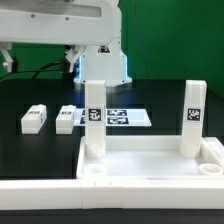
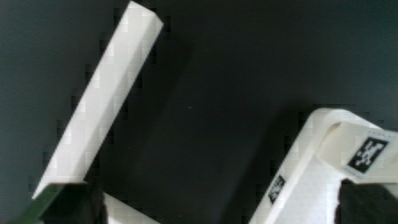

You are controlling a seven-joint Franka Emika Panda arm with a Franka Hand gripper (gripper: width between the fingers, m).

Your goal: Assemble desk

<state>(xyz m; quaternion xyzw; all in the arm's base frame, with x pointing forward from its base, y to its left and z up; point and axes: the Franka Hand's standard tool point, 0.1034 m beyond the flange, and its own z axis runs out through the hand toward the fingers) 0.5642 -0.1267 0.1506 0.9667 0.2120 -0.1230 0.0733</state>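
Observation:
The white tabletop (image 1: 150, 165) lies at the front with its raised rim up. Two white tagged legs stand upright in its far corners, one on the exterior view's left (image 1: 93, 120) and one on the right (image 1: 193, 115). My gripper (image 1: 94, 70) hangs high up, well to the left of the left leg. In the wrist view the gripper (image 2: 214, 212) is open, its dark fingertips (image 2: 54, 208) far apart. A tagged leg (image 2: 329, 160) sits well below them, at the lower right. It does not touch them. Two loose legs (image 1: 35, 119) (image 1: 67, 119) lie on the black table.
The marker board (image 1: 125, 117) lies flat behind the tabletop. A long white bar (image 2: 107, 100) runs slantwise across the black table in the wrist view. A white bar (image 1: 40, 195) also lies along the front on the exterior view's left.

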